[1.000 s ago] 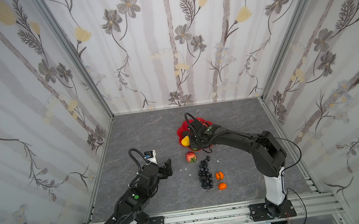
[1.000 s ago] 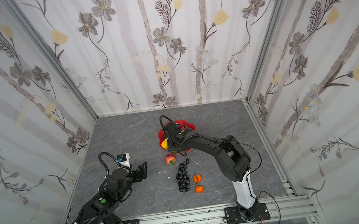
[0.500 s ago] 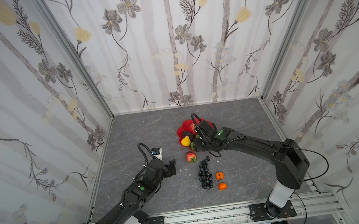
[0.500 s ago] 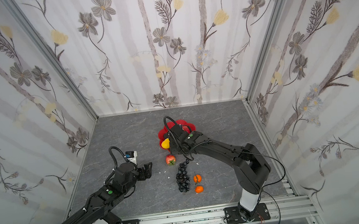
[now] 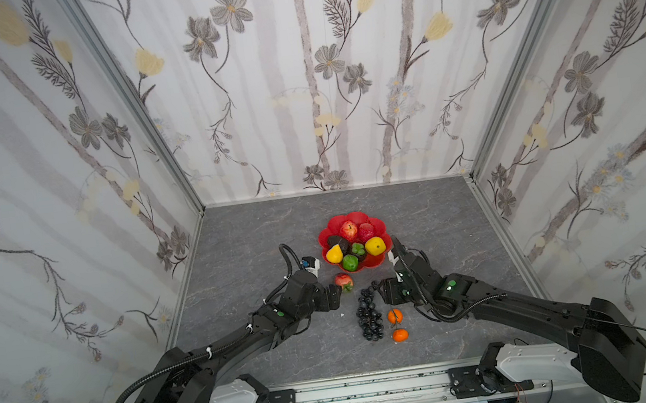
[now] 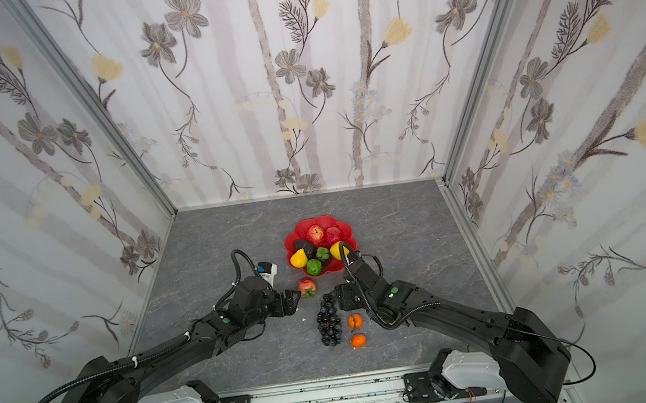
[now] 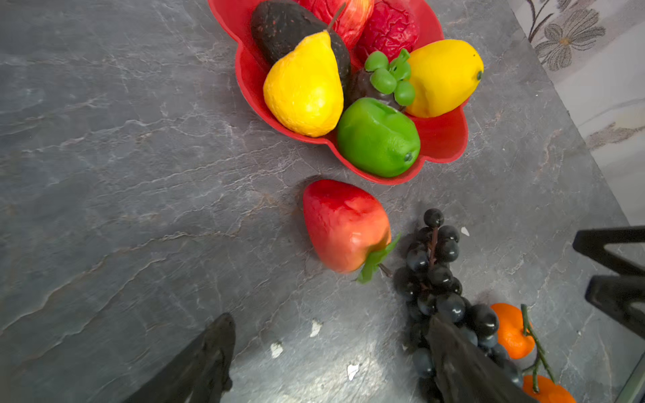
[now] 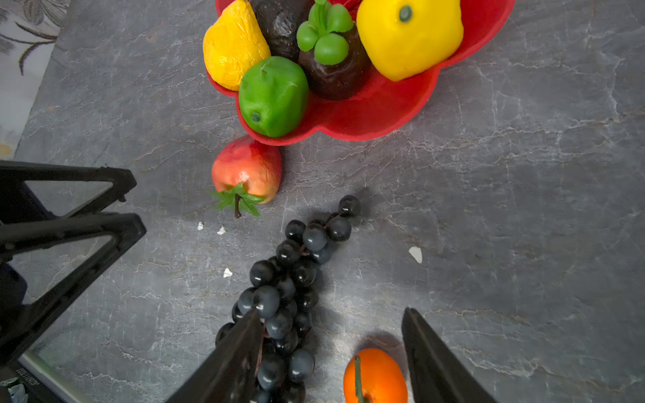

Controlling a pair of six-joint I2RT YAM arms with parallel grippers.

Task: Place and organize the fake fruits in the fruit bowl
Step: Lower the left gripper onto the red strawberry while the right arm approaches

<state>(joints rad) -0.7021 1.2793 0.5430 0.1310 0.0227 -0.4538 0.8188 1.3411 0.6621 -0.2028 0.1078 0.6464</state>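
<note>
**Seven fruits in the bowl, four pieces out on the table**

Your glossy red scalloped fruit bowl (image 5: 376,263) sits mid-table, toward the back wall. Inside it:
- yellow plastic pear (image 5: 334,254)
- green lime-like fruit (image 5: 350,263)
- yellow lemon (image 5: 375,245)
- dark avocado (image 5: 338,243)
- red apple (image 5: 349,230)
- crinkled dark-red fruit (image 5: 366,230)
- dark fruit with a green leafy cap (image 5: 357,249), in the middle

A red-orange fruit with green leaves (image 5: 343,281) lies on its side just beside the bowl's near rim. Closer to the arm bases is the black plastic grape bunch (image 5: 370,314). Two small orange tangerines (image 5: 395,316) on one green stem lie just right of it.

Your left gripper (image 5: 336,294) is low, just left of the red-orange fruit, with its fingers spread wide and nothing in them. Your right gripper (image 8: 331,315) is at the bunch's far end, jaws apart and also empty. In its wrist view one finger overlaps the grapes and a tangerine shows between the fingers. You can't tell contact from that view.

The grey marbled tabletop (image 5: 259,239) has a few white flecks (image 8: 415,254). Floral-papered walls (image 5: 299,88) stand on three sides.
</note>
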